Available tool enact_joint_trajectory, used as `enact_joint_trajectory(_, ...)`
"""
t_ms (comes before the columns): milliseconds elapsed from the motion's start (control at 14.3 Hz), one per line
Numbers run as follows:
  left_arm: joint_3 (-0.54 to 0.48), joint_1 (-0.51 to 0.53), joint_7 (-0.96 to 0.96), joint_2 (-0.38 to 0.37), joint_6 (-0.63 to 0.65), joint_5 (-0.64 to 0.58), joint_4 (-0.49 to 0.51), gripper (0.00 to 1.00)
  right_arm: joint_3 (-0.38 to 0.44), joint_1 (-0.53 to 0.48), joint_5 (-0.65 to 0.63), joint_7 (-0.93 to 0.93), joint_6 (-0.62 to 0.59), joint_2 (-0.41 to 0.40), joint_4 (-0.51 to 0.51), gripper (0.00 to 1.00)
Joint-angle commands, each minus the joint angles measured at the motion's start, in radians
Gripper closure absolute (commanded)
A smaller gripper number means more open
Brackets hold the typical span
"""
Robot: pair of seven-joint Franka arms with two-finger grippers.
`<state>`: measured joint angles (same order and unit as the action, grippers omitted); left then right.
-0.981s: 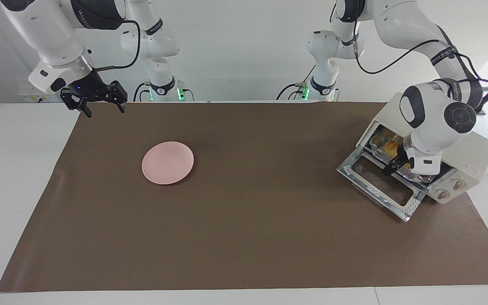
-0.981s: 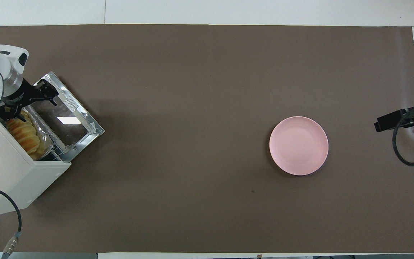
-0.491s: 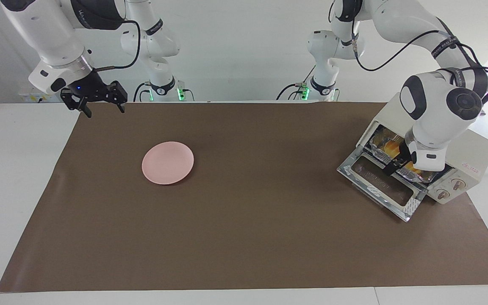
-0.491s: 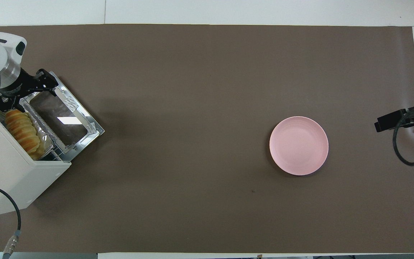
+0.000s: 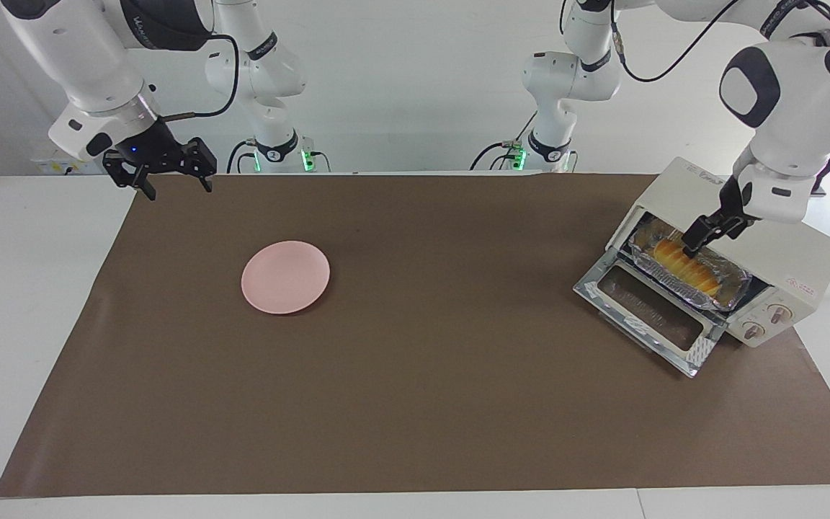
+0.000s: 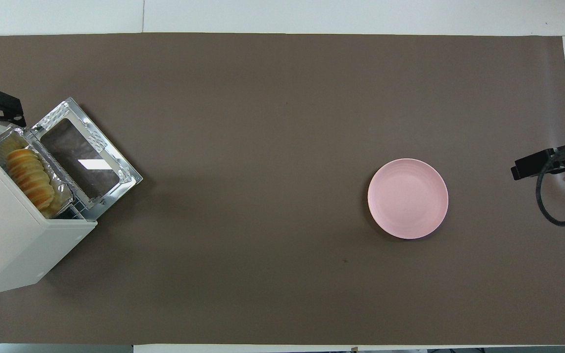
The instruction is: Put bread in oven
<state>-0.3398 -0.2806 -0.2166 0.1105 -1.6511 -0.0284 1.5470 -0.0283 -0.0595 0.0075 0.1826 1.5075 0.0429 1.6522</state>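
Bread [image 5: 683,267], a golden ridged loaf, lies in a crinkled foil tray [image 5: 738,280] on the rack just inside the mouth of the toaster oven [image 5: 790,245], at the left arm's end of the worktop. Its long axis runs along the opening, parallel to the hinge of the dropped glass door [image 5: 642,310].

Sweeping across from the right arm's end, the right gripper [image 5: 178,189] waits in the air over the end of the brown mat [image 5: 415,404], jaws wide and holding nothing. A round pink plate [image 5: 285,277] sits bare on the mat, well apart from the oven.

At the left arm's end, the left gripper [image 5: 707,232] hangs over the oven's mouth, by the end of the loaf farther from the robots, jaws wide and holding nothing.

The loaf appears to be delivered, with the door lying flat open in front of the oven. If shutting it is the next move, its free edge lies lower than the left jaws and farther from the robots. The left arm is much the nearer of the two.
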Motion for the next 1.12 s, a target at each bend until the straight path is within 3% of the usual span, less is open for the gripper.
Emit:
enact_joint_trajectory(0,0.005,0.000,0.029,-0.093,0.039,0.002,0.065,0.00,-0.010,-0.011,-0.014,-0.009,-0.006,0.023,0.023,0.00)
enact_joint_trajectory(841,0.016,-0.061,0.029,-0.106,0.057,0.004,0.064,0.00,-0.010,-0.011,-0.014,-0.009,-0.007,0.023,0.023,0.00)
enact_joint_trajectory(1051,0.085,-0.004,0.031,-0.104,0.048,0.002,0.056,0.00,-0.010,-0.011,-0.014,-0.009,-0.007,0.023,0.023,0.00)
